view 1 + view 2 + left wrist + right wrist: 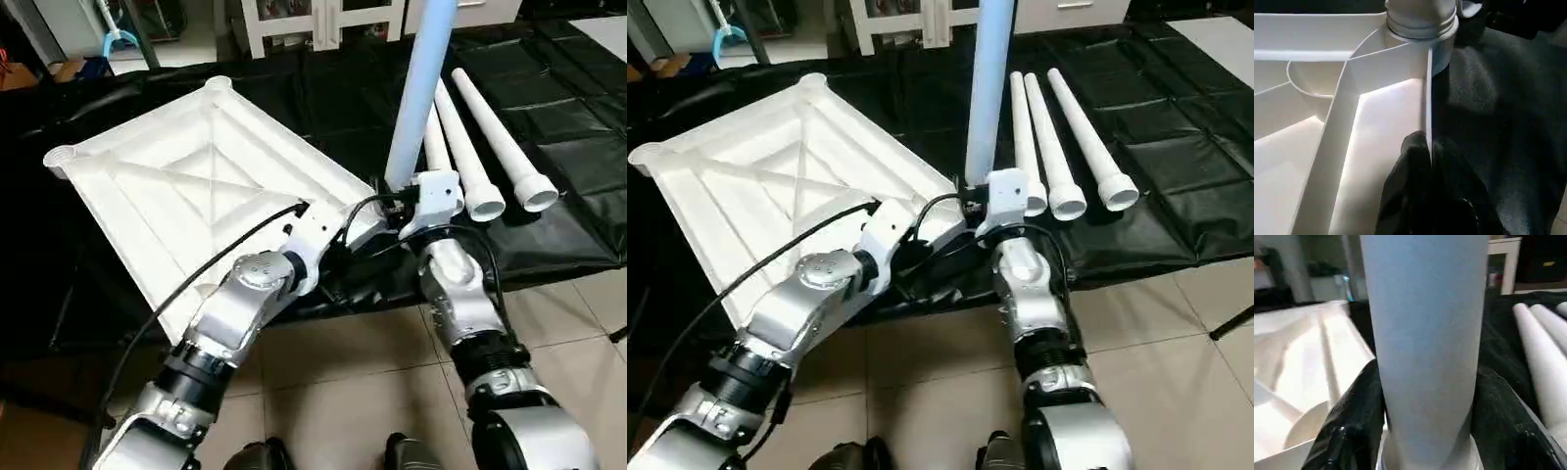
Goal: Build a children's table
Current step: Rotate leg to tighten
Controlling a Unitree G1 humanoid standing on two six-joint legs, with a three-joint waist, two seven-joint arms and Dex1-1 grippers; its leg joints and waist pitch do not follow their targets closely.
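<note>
Right pincer [1425,421] pinched upright long white tapered plastic tube leg [419,88] at corner socket; left pincer [1427,161] pinched ribbed white plastic rectangular tabletop [186,176] rim. First leg seating; next probably push down.

A pale tube leg [1425,342] stands upright between the two black fingers [1349,426] of the right tool [1425,431], which close on it from either side near its lower end. Below the grip the leg ends in a ringed collar [1425,462]. To one side of the tool lies the white tabletop [1308,357], underside up, its raised ribs running away from the tool and a rounded corner socket [1303,426] just beside the nearer finger. On the tool's other side, more white legs [1542,362] lie side by side on black sheeting [1498,352]. White furniture [1506,262] stands well beyond the tool.
</note>
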